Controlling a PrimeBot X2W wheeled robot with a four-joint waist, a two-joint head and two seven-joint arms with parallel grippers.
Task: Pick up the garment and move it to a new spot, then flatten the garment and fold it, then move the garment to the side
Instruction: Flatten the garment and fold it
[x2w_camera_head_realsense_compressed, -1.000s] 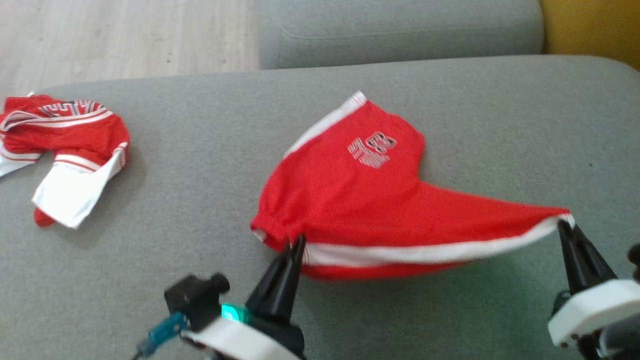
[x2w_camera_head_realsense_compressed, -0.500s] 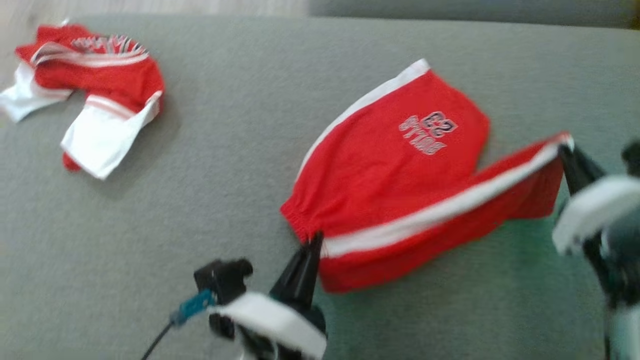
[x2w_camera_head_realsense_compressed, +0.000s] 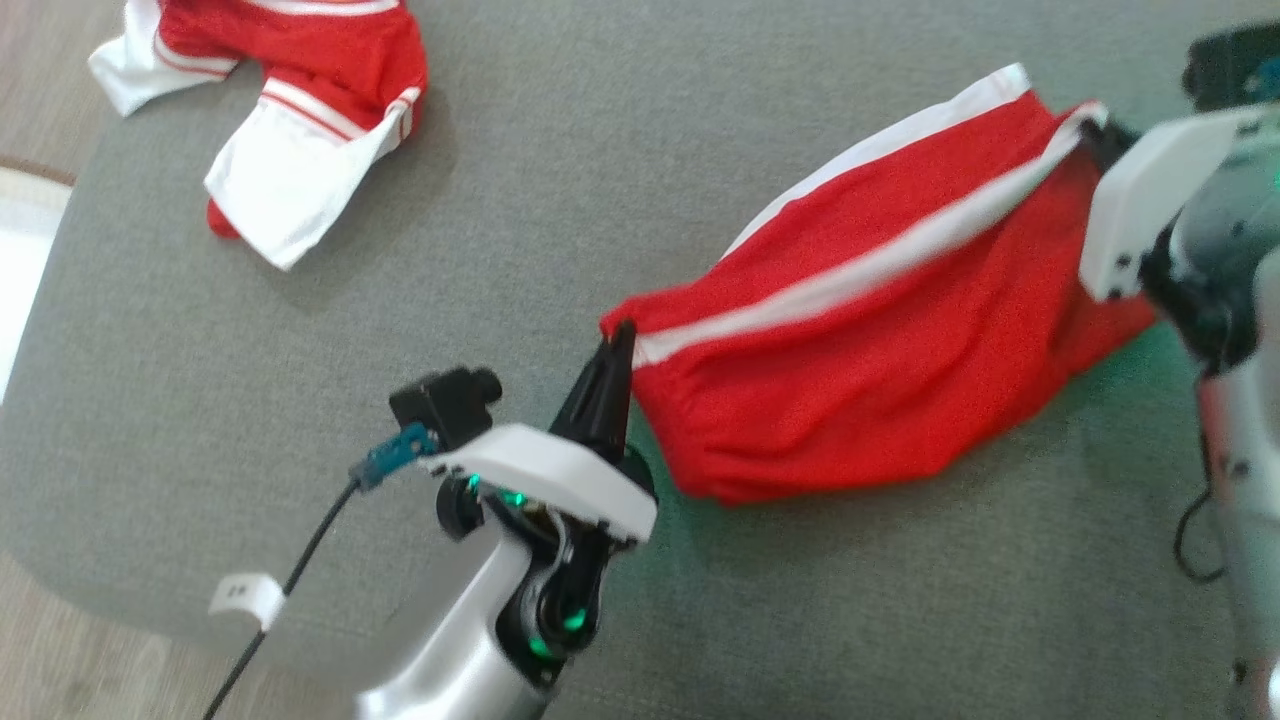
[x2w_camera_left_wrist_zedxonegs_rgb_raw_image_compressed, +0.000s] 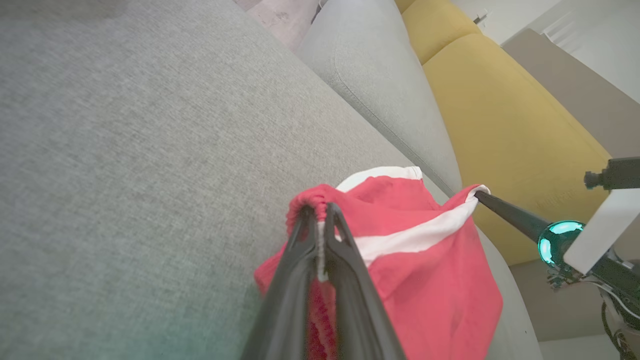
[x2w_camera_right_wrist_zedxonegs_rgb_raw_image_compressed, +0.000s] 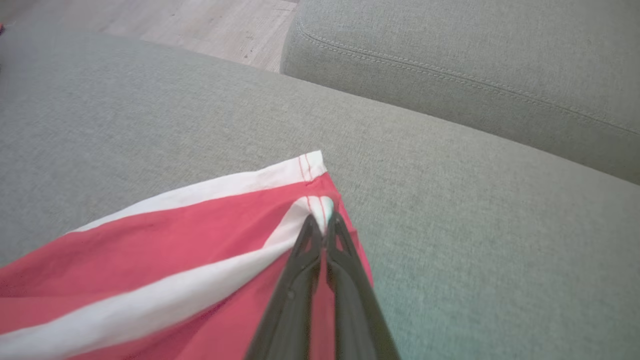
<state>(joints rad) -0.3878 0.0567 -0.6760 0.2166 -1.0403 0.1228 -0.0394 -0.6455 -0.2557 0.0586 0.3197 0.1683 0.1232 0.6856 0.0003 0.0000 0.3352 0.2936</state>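
Shorts (x2w_camera_head_realsense_compressed: 860, 380) of red fabric with a white side stripe hang stretched between the two grippers over the grey woven sofa seat (x2w_camera_head_realsense_compressed: 520, 230), the lower fold drooping down to the cushion. The left gripper (x2w_camera_head_realsense_compressed: 618, 338) has its two dark fingers pressed together on the gathered waistband corner. The right gripper (x2w_camera_head_realsense_compressed: 1095, 135) is pinched tight on the white-trimmed hem corner, held farther from the robot than the left. A crumpled red-and-white garment (x2w_camera_head_realsense_compressed: 300, 100) lies well apart, at the seat's far left corner. A mustard-yellow cushion (x2w_camera_left_wrist_zedxonegs_rgb_raw_image_compressed: 500, 125) sits beyond the grey backrest (x2w_camera_right_wrist_zedxonegs_rgb_raw_image_compressed: 450, 50).
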